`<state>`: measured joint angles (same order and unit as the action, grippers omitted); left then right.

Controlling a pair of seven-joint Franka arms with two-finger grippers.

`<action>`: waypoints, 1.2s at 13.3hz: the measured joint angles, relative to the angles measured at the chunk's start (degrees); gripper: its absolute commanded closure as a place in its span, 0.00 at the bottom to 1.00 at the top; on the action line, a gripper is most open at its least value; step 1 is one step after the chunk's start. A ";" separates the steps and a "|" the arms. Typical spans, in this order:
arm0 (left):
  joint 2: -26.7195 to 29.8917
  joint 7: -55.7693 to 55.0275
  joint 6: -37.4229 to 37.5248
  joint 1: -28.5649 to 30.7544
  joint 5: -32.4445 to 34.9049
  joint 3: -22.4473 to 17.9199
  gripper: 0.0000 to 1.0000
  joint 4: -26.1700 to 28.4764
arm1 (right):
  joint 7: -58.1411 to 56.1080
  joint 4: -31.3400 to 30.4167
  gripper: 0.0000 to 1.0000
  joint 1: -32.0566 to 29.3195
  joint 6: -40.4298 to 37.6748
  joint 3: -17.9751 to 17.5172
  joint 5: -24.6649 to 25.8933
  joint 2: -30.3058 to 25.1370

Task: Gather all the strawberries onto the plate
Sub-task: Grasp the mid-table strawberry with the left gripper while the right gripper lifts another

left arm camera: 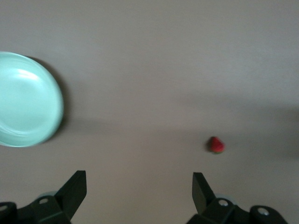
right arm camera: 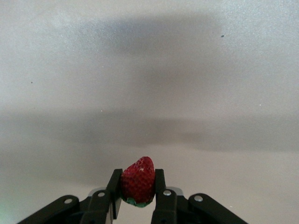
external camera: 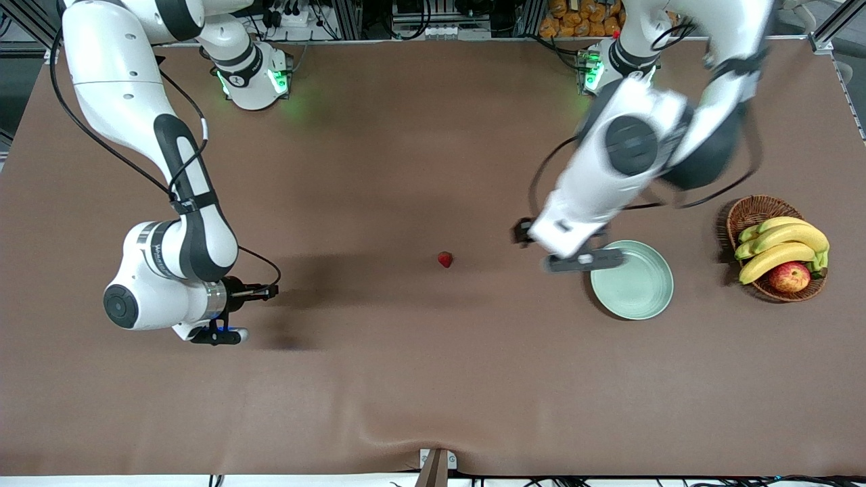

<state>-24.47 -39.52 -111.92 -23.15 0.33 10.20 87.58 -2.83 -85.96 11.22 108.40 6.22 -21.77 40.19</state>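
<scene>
One strawberry (external camera: 444, 259) lies on the brown table near its middle; it also shows in the left wrist view (left arm camera: 216, 145). My right gripper (external camera: 270, 292) hangs over bare table toward the right arm's end, shut on a second strawberry (right arm camera: 138, 179) between its fingers (right arm camera: 160, 189). The pale green plate (external camera: 636, 297) lies toward the left arm's end and looks empty; it also shows in the left wrist view (left arm camera: 23, 100). My left gripper (external camera: 585, 261) hangs over the plate's rim on the side toward the lone strawberry, open and empty (left arm camera: 139, 186). A third strawberry is out of view.
A brown wicker basket (external camera: 758, 208) with bananas (external camera: 778, 247) and a red-yellow apple (external camera: 789, 276) stands beside the plate, toward the left arm's end of the table. The brown tablecloth wrinkles at the edge nearest the front camera.
</scene>
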 measured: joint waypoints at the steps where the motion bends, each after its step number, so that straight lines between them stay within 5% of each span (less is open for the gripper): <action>1: -2.32 -3.26 -2.63 -2.01 0.00 -0.05 0.00 -0.43 | 0.00 -0.03 1.00 -0.02 -0.04 0.06 -0.05 0.04; 5: -10.70 -13.74 -12.81 -8.33 0.07 -0.27 0.00 -0.92 | 0.01 -0.11 1.00 -0.02 -0.08 0.15 -0.32 0.21; 8: -16.15 -16.59 -19.48 -10.54 1.03 -0.56 0.12 -1.29 | 0.01 -0.20 1.00 -0.03 -0.13 0.16 -0.35 0.32; 13: -21.35 -16.66 -23.61 -10.91 2.87 -0.60 0.23 -1.78 | 0.01 -0.53 1.00 0.03 -0.41 -0.02 -0.88 0.71; 16: -22.43 -16.89 -23.70 -11.47 2.87 -0.60 0.32 -2.01 | 0.01 -1.45 1.00 0.88 -0.62 -0.30 -6.22 1.01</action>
<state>-46.89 -56.41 -135.62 -34.62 3.20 9.60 85.57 -2.82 -87.41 12.10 107.78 5.93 -27.99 41.20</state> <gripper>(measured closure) 0.242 0.683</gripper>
